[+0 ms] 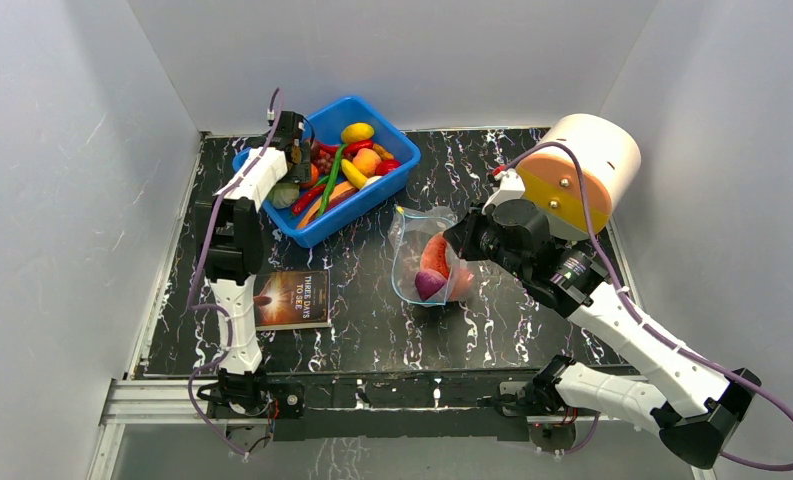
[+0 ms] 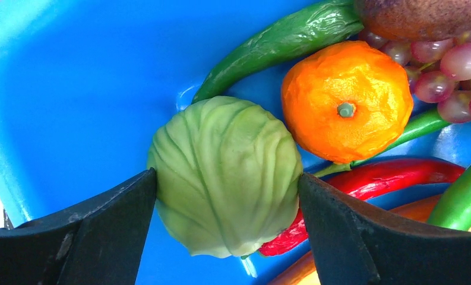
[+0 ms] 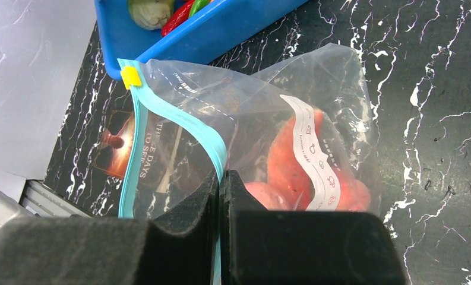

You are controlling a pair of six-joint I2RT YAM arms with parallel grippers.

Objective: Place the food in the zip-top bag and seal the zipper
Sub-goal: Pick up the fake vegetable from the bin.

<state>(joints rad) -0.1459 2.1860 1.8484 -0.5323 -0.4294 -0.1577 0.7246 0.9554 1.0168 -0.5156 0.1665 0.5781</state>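
A blue bin (image 1: 357, 212) is set at the far left of the black marbled tabletop (image 1: 372, 325), and everything here is placed from it. Inside the bin, at its left end, the green cabbage (image 2: 227, 172) is between the closing left fingers (image 2: 102, 237), with one black pad at each side of it. Beside the cabbage in the bin, an orange (image 2: 345, 101) is seen stem-up, touching a long green bean (image 2: 280, 41) that curves along the bin floor. Grapes (image 2: 452, 77) are piled past the orange, and a red pepper (image 2: 393, 175) is lodged under the orange and the cabbage. Just off the bin's near right corner, the zip-top bag (image 1: 412, 235) is held on the tabletop with its mouth turned toward the bin. The right fingers (image 3: 292, 249) are clamped flat together on the mouth edge, with the blue-green zipper (image 3: 179, 127) pinched between them. A yellow slider (image 3: 130, 76) is seen at the end of the zipper nearest the bin. Through the clear plastic a red watermelon slice (image 1: 434, 255), a purple onion (image 1: 430, 285) and a peach (image 1: 462, 287) are visible, bunched at the end of the bag away from the bin. Whether the zipper is pressed shut along its length cannot be told. A book (image 1: 292, 298) lies flat on the tabletop, nearer than the bin's left end and well apart from the bag.
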